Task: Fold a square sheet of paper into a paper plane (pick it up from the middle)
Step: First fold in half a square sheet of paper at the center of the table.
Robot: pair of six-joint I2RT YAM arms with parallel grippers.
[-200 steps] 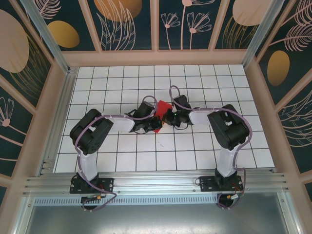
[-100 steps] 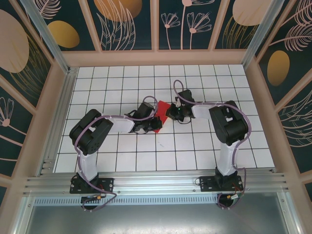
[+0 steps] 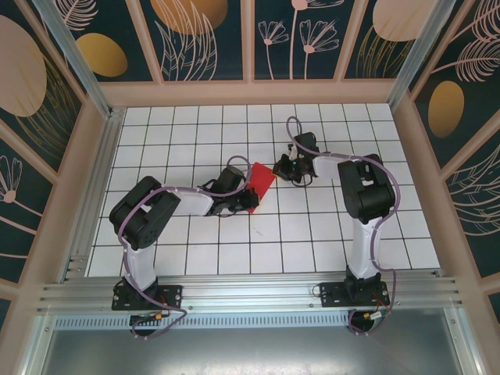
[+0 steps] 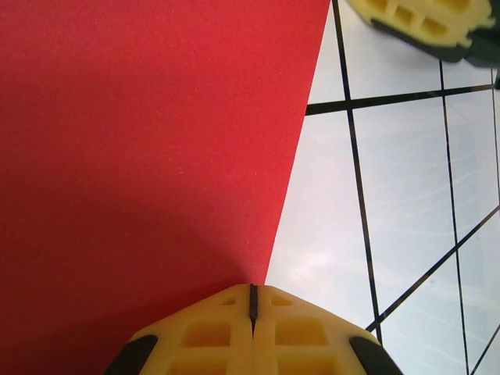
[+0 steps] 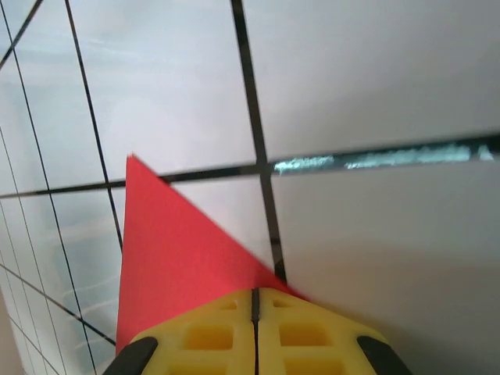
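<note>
The square sheet of paper [image 3: 262,180] is a bright red creased shape lying on the white grid table near the middle. My left gripper [image 3: 249,202] is at its near end. In the left wrist view the sheet [image 4: 141,141] covers the left half, and my left gripper [image 4: 252,301] is shut with its tips meeting right at the sheet's edge. My right gripper [image 3: 279,169] is at the sheet's right corner. In the right wrist view it [image 5: 255,303] is shut, and a pointed red corner [image 5: 168,250] runs out from under its tips. No paper plane shape shows.
The white grid table [image 3: 312,234] spreads around the sheet. Wooden side walls [image 3: 422,180] and an aluminium rail [image 3: 250,293] at the near edge border it. The right gripper's yellow fingers [image 4: 426,23] show at the top right of the left wrist view.
My right gripper has slid away up and to the right, off the middle of the sheet to its right corner, uncovering more red paper. The left gripper has barely shifted.
</note>
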